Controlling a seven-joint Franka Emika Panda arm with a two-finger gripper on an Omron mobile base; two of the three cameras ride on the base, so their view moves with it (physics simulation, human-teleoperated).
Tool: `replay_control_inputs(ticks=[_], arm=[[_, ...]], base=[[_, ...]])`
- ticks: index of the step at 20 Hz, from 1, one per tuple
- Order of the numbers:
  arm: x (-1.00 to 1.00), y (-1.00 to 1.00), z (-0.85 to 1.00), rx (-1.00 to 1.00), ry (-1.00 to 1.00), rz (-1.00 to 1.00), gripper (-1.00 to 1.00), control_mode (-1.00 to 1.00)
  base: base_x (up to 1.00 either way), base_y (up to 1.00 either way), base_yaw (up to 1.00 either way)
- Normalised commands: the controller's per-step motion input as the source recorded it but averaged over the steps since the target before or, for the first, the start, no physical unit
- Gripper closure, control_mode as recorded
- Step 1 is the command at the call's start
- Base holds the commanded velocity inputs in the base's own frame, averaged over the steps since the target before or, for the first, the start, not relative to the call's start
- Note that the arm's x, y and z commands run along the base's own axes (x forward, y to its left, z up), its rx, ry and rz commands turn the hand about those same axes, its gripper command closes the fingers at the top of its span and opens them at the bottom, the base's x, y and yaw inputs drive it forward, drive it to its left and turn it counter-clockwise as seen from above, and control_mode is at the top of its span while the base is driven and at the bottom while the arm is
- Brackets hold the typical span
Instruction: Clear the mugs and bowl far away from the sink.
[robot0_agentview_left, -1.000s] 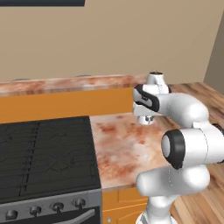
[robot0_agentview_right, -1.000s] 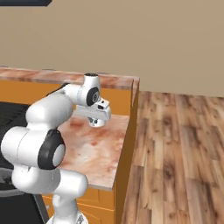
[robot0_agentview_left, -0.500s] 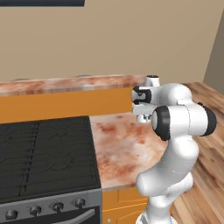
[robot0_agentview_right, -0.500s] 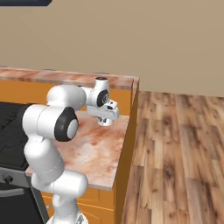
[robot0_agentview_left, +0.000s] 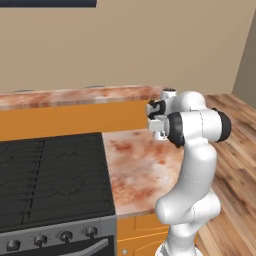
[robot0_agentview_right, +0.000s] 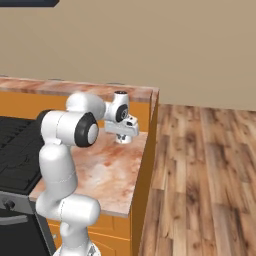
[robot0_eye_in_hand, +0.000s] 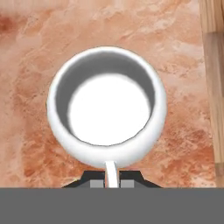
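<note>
1. Gripper (robot0_eye_in_hand: 112, 183) noted closed narrow on the thin handle of a mug (robot0_eye_in_hand: 107, 113); the handle is seen running down between the two dark fingertips.
2. Mug recorded as white and empty, with the mouth turned toward the hand camera. It is seen from the right base view (robot0_agentview_right: 123, 139) hanging just under the gripper (robot0_agentview_right: 123, 131).
3. Mug placed over the marbled reddish surface (robot0_eye_in_hand: 35, 52), near the edge that borders the wooden floor (robot0_agentview_right: 200, 165). Whether its base touches the surface cannot be told.
4. A black stove (robot0_agentview_left: 50, 170) is noted at the other end of the same surface, well apart from the mug.
5. Step judged in hand: carriage of one mug, held by the handle, toward a resting place away from the sink. Set-down is not yet done.
6. Next move judged to call for the following: the mug is to be lowered until its base sits flat on the surface, kept back from the floor-side edge, and only then are the jaws to be opened.
7. Risk noted: with so thin a handle pinched, the mug may swing or tip if it is released before it is seated.
</note>
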Motion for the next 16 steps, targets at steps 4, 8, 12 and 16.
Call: replay_control_inputs(ticks=[4, 8, 12, 16], arm=[[0.35, 0.00, -0.51, 0.00, 0.00, 0.00, 1.00, -1.00], [0.29, 0.00, -0.37, 0.00, 0.00, 0.00, 1.00, -1.00], [0.28, 0.00, -0.36, 0.00, 0.00, 0.00, 1.00, -1.00], [0.25, 0.00, -0.26, 0.00, 0.00, 0.00, 1.00, -1.00]], base=[[0.00, 0.00, 0.00], [0.00, 0.00, 0.00], [0.00, 0.00, 0.00], [0.00, 0.00, 0.00]])
